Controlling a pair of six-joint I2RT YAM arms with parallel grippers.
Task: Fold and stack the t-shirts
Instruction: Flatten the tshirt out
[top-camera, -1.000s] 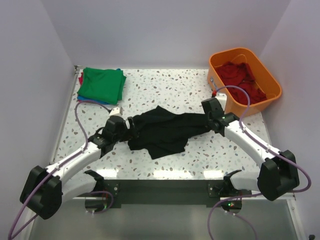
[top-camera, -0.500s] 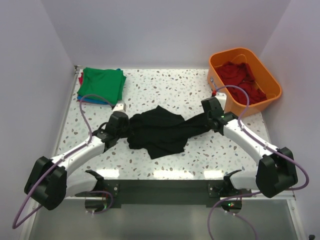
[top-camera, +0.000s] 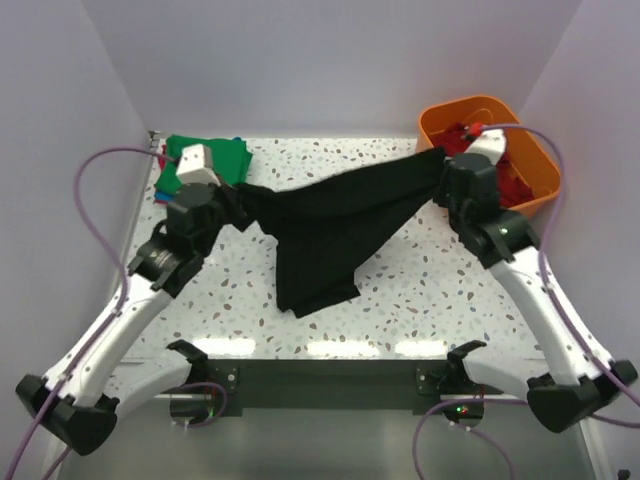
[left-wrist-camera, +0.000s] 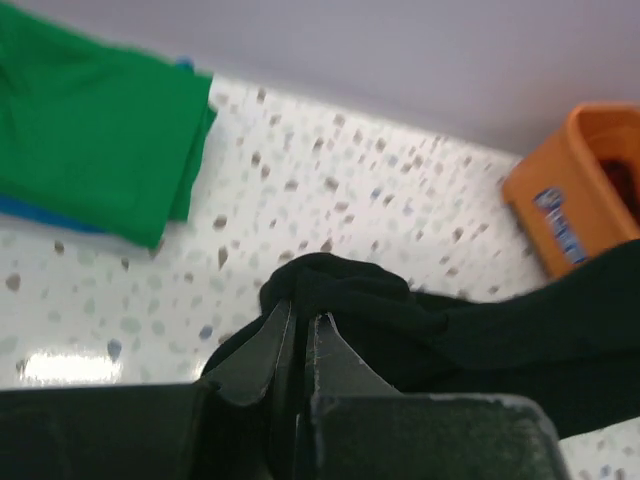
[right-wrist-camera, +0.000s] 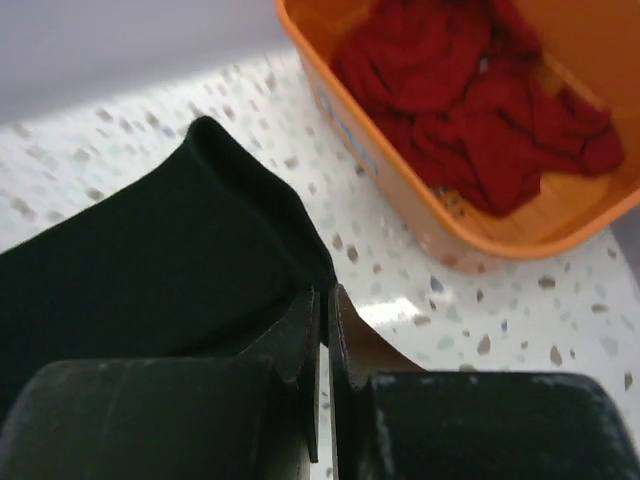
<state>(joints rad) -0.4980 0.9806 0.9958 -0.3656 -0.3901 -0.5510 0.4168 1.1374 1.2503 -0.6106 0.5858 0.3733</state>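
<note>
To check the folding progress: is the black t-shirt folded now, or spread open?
Not folded. The black t-shirt hangs stretched between the left hand and right hand, each shut on its cloth.

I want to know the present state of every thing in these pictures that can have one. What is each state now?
black t-shirt: unfolded, stretched between both grippers, lower part hanging.
left gripper: shut on the black t-shirt.
right gripper: shut on the black t-shirt.
green t-shirt: folded, lying on a blue garment.
orange bin: upright, open, not empty.
red t-shirts: crumpled, unfolded, inside the bin.
</note>
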